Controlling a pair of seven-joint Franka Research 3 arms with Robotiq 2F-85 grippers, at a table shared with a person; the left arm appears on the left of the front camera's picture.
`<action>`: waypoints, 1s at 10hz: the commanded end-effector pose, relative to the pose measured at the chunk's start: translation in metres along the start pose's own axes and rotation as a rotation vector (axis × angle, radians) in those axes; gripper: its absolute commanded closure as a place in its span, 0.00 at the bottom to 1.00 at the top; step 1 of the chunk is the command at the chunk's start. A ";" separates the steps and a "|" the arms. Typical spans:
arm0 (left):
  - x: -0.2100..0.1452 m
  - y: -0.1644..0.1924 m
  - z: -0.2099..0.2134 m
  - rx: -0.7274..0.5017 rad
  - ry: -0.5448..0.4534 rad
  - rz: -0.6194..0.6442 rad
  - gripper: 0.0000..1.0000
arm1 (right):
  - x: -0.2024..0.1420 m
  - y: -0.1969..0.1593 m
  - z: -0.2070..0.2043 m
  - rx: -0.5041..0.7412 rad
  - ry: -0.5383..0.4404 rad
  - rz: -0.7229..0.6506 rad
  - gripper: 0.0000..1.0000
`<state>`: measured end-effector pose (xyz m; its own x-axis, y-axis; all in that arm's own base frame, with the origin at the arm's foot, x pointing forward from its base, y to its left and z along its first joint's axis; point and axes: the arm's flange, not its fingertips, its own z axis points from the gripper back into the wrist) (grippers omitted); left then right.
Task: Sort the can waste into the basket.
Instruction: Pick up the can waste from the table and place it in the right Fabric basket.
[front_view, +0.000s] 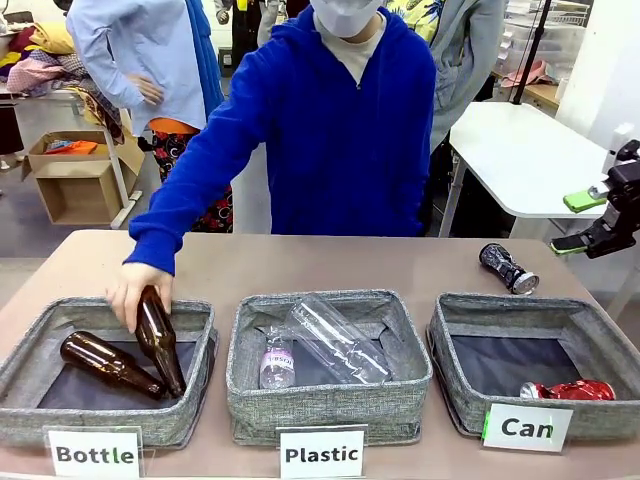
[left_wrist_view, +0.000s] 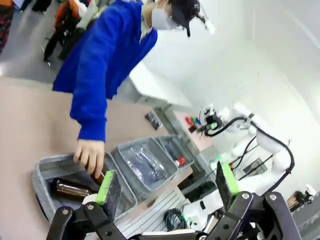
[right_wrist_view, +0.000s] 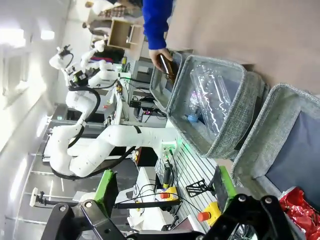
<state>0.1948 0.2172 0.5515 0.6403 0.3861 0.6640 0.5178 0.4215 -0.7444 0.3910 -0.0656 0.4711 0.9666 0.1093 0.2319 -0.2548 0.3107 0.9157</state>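
Currently both of my grippers stand with fingers apart and carry nothing. My right gripper (front_view: 578, 222) hangs over the right edge of the worktop (front_view: 300, 265). My left gripper (left_wrist_view: 166, 185) is high above the left end, looking across the baskets.

The dark can (front_view: 508, 268) lies on its side on the bare worktop, just beyond the far wall of the Can basket (front_view: 610, 420) and toward the far right corner. Its shiny end points at the basket. The red can (front_view: 568, 390) lies inside that basket, in the near right corner of the dark floor.

I judge the dark can to be light, thin-walled metal. It looks stiff along its creases but would dent under a hard squeeze, and its skin is smooth enough to slip. Lying on its side, it may roll if nudged. I would take it across the crumpled middle of the body, not over the hard round end, and close gently.

Open worktop surrounds it on all sides. The basket's far wall is the closest obstacle, and the right edge of the worktop is near enough that a rolling can could go over it. The basket is open-topped, and most of its floor is bare left of the red can, so there is room to drop.

The person's hand (front_view: 135, 290) holds a brown bottle (front_view: 160, 340) in the Bottle basket (front_view: 25, 375) at the left end. With the Plastic basket (front_view: 330, 405) in between, it is well apart from my path.
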 end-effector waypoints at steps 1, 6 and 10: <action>0.002 0.015 0.016 -0.025 -0.088 -0.005 0.00 | -0.002 0.002 0.003 0.002 0.013 0.023 0.00; 0.003 0.017 -0.020 0.017 -0.019 0.027 0.00 | -0.002 0.002 0.003 0.002 0.013 0.023 0.00; -0.004 0.036 -0.124 0.019 0.324 0.084 0.00 | 0.020 0.012 -0.015 -0.327 0.110 0.058 0.00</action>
<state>0.2702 0.1406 0.5173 0.7881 0.2189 0.5753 0.4635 0.4041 -0.7886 0.3974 -0.0570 0.4743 0.9549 0.1819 0.2345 -0.2931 0.4543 0.8412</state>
